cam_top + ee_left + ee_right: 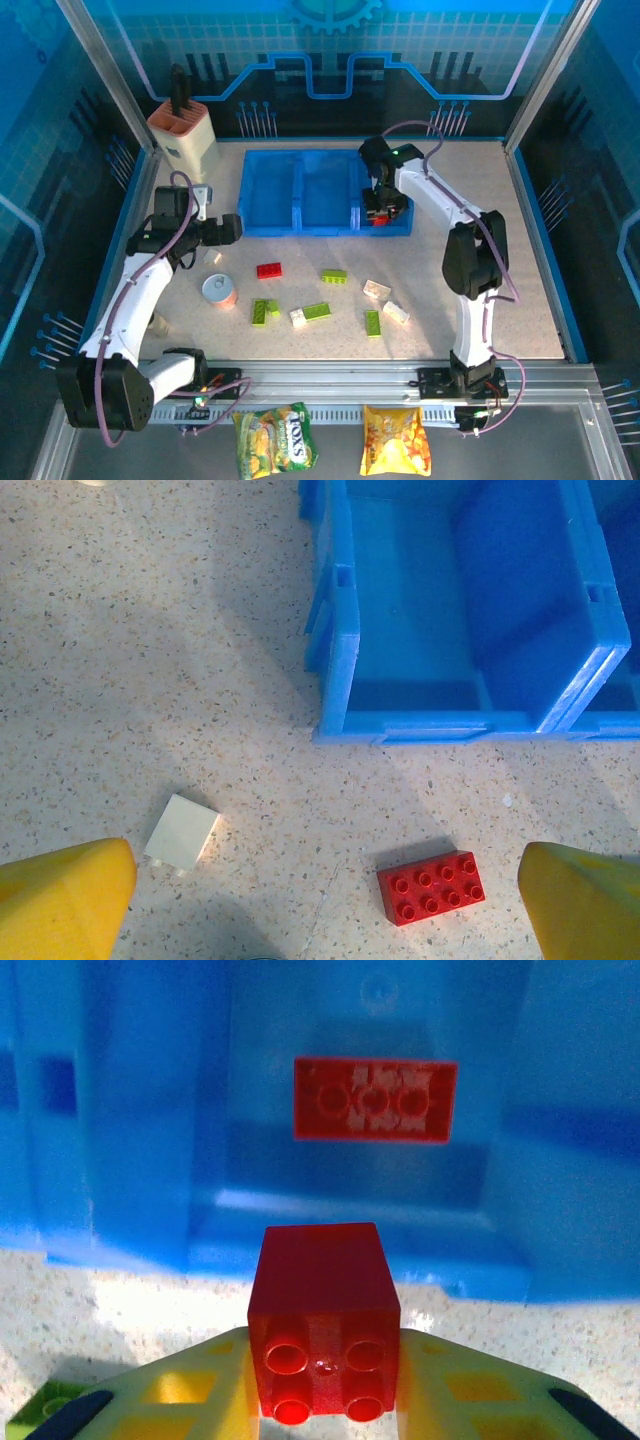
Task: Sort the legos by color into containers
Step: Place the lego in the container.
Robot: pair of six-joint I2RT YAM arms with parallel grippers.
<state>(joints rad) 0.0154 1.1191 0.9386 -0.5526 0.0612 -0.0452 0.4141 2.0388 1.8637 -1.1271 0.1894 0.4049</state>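
Observation:
The blue three-compartment tray (300, 190) stands at the back middle of the table. My right gripper (383, 208) hovers over the front wall of its right compartment, shut on a small red brick (322, 1330) with its studded top facing the camera. A longer red brick (375, 1100) lies on that compartment's floor. My left gripper (228, 228) is open just left of the tray's front corner, with nothing between its yellow fingers (60, 900). A red brick (432, 887) and a white brick (182, 832) lie on the table below it. Green bricks (334, 276) and white bricks (377, 290) are scattered in front of the tray.
A small round can (218, 290) stands near the left arm, beside the loose bricks. A beige knife block (185, 135) is at the back left corner. Two snack bags (275, 438) lie beyond the table's near edge. Raised blue walls (545, 250) border the table.

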